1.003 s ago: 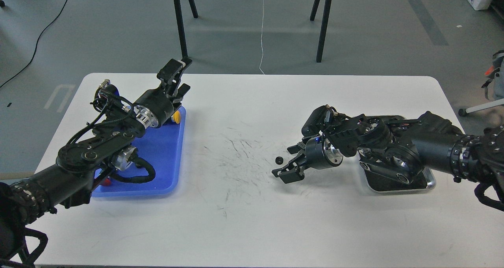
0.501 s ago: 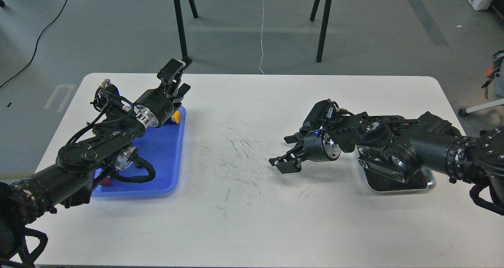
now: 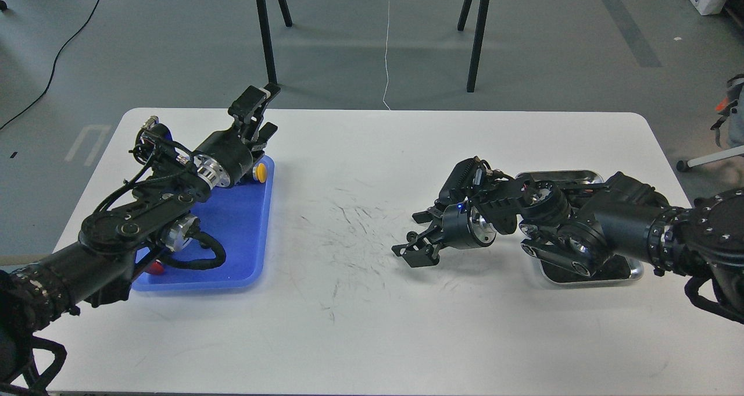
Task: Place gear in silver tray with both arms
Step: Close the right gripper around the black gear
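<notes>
Since the earlier frame the right gripper [image 3: 417,241], fingers spread, has moved to surround the gear [image 3: 411,235] on the table; pickup and silver tray [image 3: 633,273] placement remain; left gripper [image 3: 256,114] idle, spread.

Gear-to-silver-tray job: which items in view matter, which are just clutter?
Job:
gear
silver tray
right gripper, open around the gear
left gripper

Clutter:
blue tray
yellow part
red part

gear [image 3: 411,235] mostly hidden between right end effector [image 3: 416,240] fingers, contact unclear. silver tray [image 3: 633,268] largely covered by the arm behind that end effector.
</notes>
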You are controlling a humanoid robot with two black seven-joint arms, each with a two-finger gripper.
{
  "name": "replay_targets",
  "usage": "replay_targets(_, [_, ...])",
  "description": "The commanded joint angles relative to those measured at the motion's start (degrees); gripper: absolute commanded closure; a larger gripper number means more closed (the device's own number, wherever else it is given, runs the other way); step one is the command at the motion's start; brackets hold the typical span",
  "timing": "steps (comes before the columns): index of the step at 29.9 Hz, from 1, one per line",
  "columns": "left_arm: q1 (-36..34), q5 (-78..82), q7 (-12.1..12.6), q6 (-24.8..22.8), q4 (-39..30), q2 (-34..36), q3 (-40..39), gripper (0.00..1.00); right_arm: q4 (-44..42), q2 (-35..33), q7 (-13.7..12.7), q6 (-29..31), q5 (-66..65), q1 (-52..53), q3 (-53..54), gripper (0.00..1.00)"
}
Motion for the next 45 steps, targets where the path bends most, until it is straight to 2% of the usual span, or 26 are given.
replay_targets(1, [0.0, 0.1, 0.0, 0.0, 0.0, -0.1, 0.1, 0.00, -0.1, -0.2, 0.0, 1.3, -0.1, 0.2, -0.6, 0.15])
replay_targets(15, [-0.1, 0.3, 0.0, -0.1, 0.0, 0.0, 0.0, 0.00, -1.7, -0.1, 0.0, 1.3, -0.1, -0.6, -0.9, 0.29])
replay_targets(17, [-0.2, 0.4, 0.0, -0.1, 0.0, 0.0, -0.1, 0.00, -2.1, 0.0, 0.0, 1.3, -0.1, -0.6, -0.9, 0.34])
replay_targets(23, [-0.6, 0.4, 0.0, -0.1, 0.0, 0.1, -0.1, 0.00, -2.0, 0.1, 0.0, 1.3, 0.0, -0.3, -0.8, 0.38])
replay_targets(32, [-0.6, 0.5, 0.0, -0.1, 0.0, 0.1, 0.0, 0.00, -1.5, 0.2, 0.0, 0.9, 0.1, -0.2, -0.4, 0.38])
replay_targets(41, [-0.6, 0.6, 0.0, -0.1, 0.0, 0.1, 0.0, 0.00, -1.3, 0.6, 0.0, 0.2, 0.1, -0.2, -0.1, 0.48])
replay_targets(45, [-0.6, 0.5, 0.0, -0.1, 0.0, 0.2, 0.0, 0.00, -1.2, 0.7, 0.0, 0.2, 0.1, 0.1, -0.1, 0.56])
